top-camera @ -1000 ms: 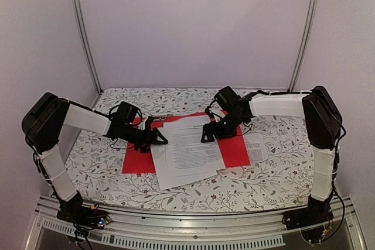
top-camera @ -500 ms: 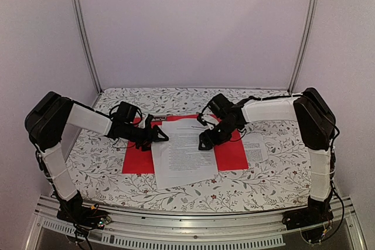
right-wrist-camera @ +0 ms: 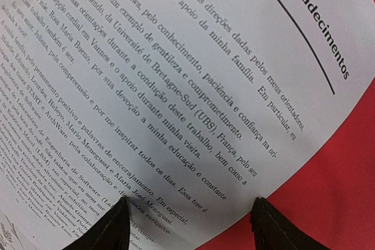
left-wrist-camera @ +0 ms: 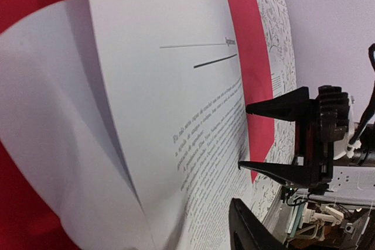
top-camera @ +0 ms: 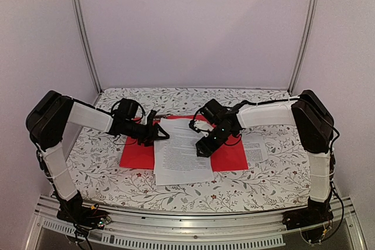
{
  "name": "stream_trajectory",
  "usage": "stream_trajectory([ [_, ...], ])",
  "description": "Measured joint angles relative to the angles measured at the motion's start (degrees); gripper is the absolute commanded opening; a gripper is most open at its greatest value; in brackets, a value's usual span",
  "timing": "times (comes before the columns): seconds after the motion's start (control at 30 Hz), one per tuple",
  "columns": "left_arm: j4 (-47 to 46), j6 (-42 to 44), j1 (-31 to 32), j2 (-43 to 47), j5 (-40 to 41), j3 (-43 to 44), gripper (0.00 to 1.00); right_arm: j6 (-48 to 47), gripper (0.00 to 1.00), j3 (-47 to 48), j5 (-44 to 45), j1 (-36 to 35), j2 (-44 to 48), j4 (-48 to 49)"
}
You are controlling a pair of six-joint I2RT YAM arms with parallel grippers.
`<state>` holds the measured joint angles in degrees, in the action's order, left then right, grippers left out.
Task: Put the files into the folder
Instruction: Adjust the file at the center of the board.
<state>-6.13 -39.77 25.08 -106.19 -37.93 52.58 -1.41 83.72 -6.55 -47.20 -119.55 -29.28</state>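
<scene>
My right hand hangs low over the right half of the files, released, its jaws apart and nothing between them. In its wrist view both fingertips show at the bottom edge. One is above the printed text and the other above bare red folder, with the top sheet's edge running between them. That sheet carries the heading "Agradecimentos" over a ruled line, with dense paragraphs of small black print below it.

My left hand sits at the files' left edge, toward the far corner. I cannot tell whether it is clenched on paper or released. Its wrist view gives only one black finger at the bottom, and the sheets close to the lens bulge upward in a curl, the top one lifted off the one beneath.

The files lie as a loose white stack across the middle of the folder, turned slightly askew. Their near edge hangs past the folder's front edge onto the floral worktop. The folder lies flat on the worktop between my two arms, and red shows on both sides of the stack. A pale printed piece lies just beside the folder's right edge; what it is I cannot make out.
</scene>
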Motion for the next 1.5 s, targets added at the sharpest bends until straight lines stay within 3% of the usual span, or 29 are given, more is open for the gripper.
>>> stream_trajectory([
  [0.13, 1.42, 2.38, -0.02, -0.02, -0.33, 0.28, 0.25, -1.25, 0.87, -0.11, 0.87, 0.00, 0.15, -0.26],
  [0.3, 2.38, 6.16, -0.02, 0.00, -0.52, 0.31, 0.01, 1.44, 0.94, -0.15, 1.55, 0.50, 1.57, 0.00],
  [0.57, 2.32, 15.10, -0.02, 1.99, -0.61, -0.13, 0.00, 10.67, 0.98, -4.02, -0.90, 4.83, 7.15, 4.13],
  [0.83, -2.60, 21.46, 0.46, 7.98, -0.46, -6.08, 0.00, 16.09, 0.96, -6.27, -3.87, 9.07, 8.04, 8.26],
  [1.5, -11.54, 36.94, 6.86, 12.07, -2.03, -12.22, 0.02, 15.76, 0.96, -15.56, -19.32, 14.93, 7.67, 26.84],
])
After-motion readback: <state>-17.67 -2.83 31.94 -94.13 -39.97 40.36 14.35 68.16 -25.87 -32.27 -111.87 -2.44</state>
